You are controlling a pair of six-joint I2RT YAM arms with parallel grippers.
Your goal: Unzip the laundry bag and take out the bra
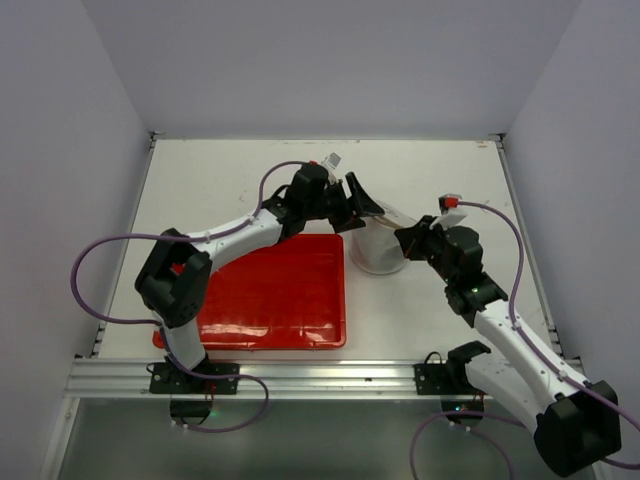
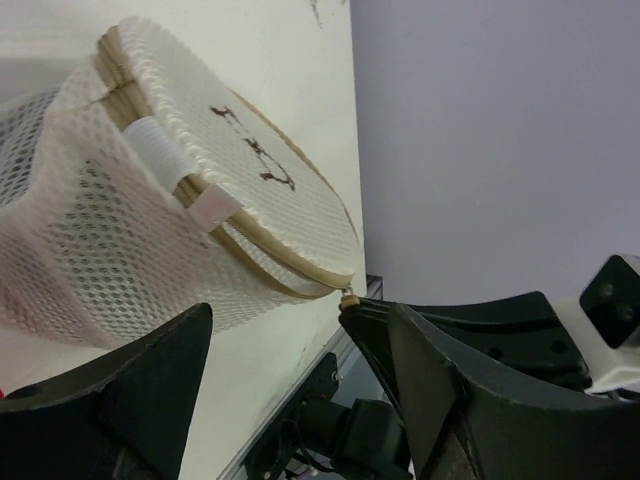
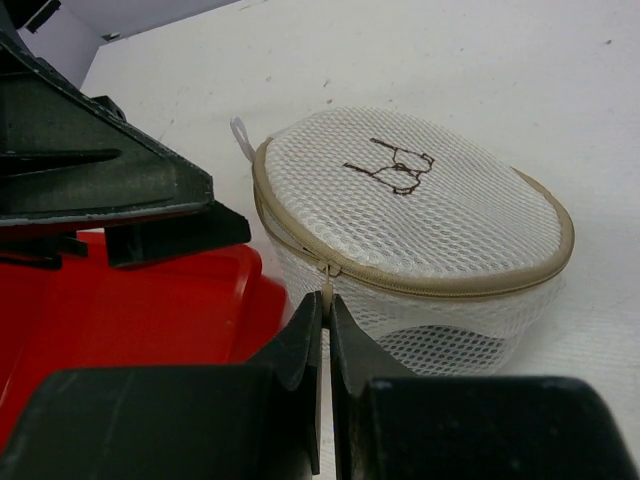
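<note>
Bag (image 3: 420, 200) sits on tabletop (image 3: 500, 60) just beside tray (image 3: 150, 310), right fingers (image 3: 300, 350) pinched on its zip pull (image 3: 326, 285), left fingers (image 2: 440, 370) spread wide by its rim (image 2: 290, 280); best pulled steadily along the rim's curve, bag braced.

Lab: white enclosure walls (image 1: 70, 150), aluminium rail (image 1: 320, 378)

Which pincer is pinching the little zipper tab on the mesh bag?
The right pincer: its fingers are shut on the zipper tab of the laundry bag. The left pincer stands wide open by the bag's rim.
</note>
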